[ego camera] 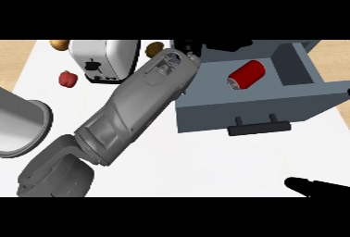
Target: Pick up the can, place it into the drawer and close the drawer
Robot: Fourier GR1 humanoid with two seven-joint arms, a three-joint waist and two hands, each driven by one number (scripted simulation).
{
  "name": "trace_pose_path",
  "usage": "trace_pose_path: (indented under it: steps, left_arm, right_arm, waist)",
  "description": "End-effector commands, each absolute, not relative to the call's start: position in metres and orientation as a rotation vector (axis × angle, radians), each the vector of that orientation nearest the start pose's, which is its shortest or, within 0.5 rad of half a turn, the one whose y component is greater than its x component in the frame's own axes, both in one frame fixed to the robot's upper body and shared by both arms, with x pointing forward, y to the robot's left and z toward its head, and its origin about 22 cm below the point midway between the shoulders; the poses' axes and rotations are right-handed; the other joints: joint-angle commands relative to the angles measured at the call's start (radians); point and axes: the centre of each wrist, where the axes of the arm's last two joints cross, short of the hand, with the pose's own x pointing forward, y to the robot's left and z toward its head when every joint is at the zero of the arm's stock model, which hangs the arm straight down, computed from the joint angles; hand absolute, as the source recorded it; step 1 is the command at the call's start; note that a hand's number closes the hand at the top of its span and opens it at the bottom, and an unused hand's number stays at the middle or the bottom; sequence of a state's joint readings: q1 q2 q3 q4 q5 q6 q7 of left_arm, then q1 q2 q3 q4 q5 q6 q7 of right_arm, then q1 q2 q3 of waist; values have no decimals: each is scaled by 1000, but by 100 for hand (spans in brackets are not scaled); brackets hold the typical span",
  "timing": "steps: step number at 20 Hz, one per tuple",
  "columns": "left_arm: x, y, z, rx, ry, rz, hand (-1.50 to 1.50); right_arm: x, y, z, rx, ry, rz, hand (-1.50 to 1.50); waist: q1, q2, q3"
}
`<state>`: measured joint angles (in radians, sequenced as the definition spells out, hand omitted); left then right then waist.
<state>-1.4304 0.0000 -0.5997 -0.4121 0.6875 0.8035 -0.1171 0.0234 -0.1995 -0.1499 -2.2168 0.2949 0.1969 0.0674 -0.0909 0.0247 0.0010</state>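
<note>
The red can (245,74) lay on its side inside the open grey drawer (321,90); my left hand (190,46) reached past the drawer's far corner, its fingers hidden, I could not tell how open, while my right hand (315,187) rested open near the surface's (205,162) edge

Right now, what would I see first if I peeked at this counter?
Probably the big grey left arm, stretched slantwise across the white counter towards the top. Next, the red can lying on its side inside the open grey drawer at upper right. A toaster sits at upper left.
</note>
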Motion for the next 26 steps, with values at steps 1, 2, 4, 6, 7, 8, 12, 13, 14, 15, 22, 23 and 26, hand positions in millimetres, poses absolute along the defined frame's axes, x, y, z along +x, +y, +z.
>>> trace_pose_path:
  steps: [1,2,4,6,7,8,12,13,14,15,22,23,26]
  left_arm:
    - [423,-11,167,232,-1799,-48,-150]
    - [425,-20,194,225,-1809,-34,-150]
    - [425,-16,185,226,-1808,-46,-150]
    - [424,-15,180,216,-1820,-56,-150]
    - [425,-14,177,257,-1818,-50,-150]
    - [419,-21,184,225,-1826,-67,-150]
    - [426,-17,194,219,-1813,-54,-150]
    - [419,-22,187,198,-1775,-56,-150]
    - [419,-24,199,193,-1801,-37,-150]
    - [413,-26,188,211,-1785,-49,-150]
    - [429,24,202,234,-1800,-31,-150]
    - [428,26,213,241,-1782,-35,-150]
    - [428,36,216,243,-1783,-36,-150]
  right_arm:
    - [194,-274,162,-651,-1987,604,-150]
    - [203,-273,152,-680,-1973,648,-150]
    - [197,-265,155,-732,-1959,741,-150]
    - [203,-263,147,-826,-1911,797,-150]
    - [202,-258,145,-835,-1895,810,-150]
    - [213,-246,131,-852,-1858,855,-150]
    - [229,-242,105,-912,-1796,976,-150]
    - [229,-224,107,-940,-1795,971,-150]
    - [234,-235,92,-941,-1756,1002,-150]
    - [232,-241,94,-981,-1701,1022,-150]
    - [283,-226,47,-1042,-1713,926,-150]
    - [274,-228,37,-1039,-1712,899,-150]
    - [305,-231,21,-1068,-1668,923,-150]
  waist:
    - [28,-8,0]
    - [29,-4,0]
    - [37,-8,0]
    - [61,-14,-1]
    - [58,-15,-1]
    - [64,-14,0]
    - [85,-17,0]
    - [89,-22,-1]
    - [97,-24,-1]
    - [103,-30,-1]
    - [122,-27,-1]
    - [119,-31,0]
    - [130,-26,0]
